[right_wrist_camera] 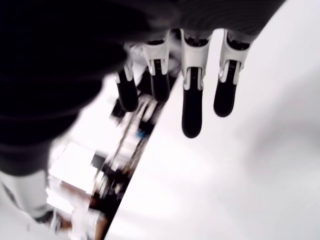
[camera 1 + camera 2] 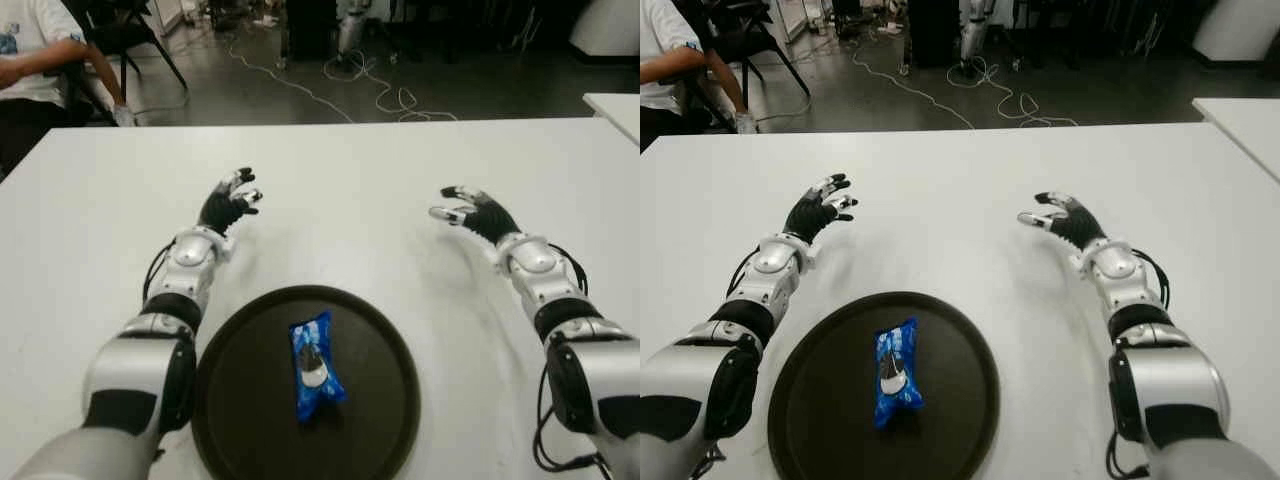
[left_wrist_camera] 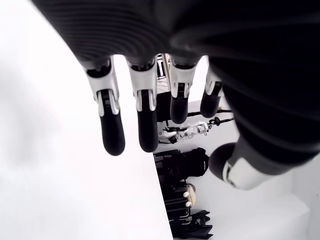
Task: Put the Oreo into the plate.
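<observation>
A blue Oreo packet [image 2: 314, 365] lies in the middle of the round dark plate [image 2: 240, 420] at the near centre of the white table [image 2: 340, 190]. My left hand [image 2: 234, 196] hovers beyond the plate on its left side, fingers [image 3: 112, 125] spread with nothing between them. Farther right, my right hand [image 2: 462, 212] is also out over bare table, its fingers [image 1: 191, 107] extended and holding nothing. Both hands are well apart from the packet.
A person in a white shirt [image 2: 30, 50] sits at the far left beyond the table. Cables [image 2: 380, 95] trail over the floor behind the table's far edge. A second white table's corner [image 2: 615, 105] shows at the far right.
</observation>
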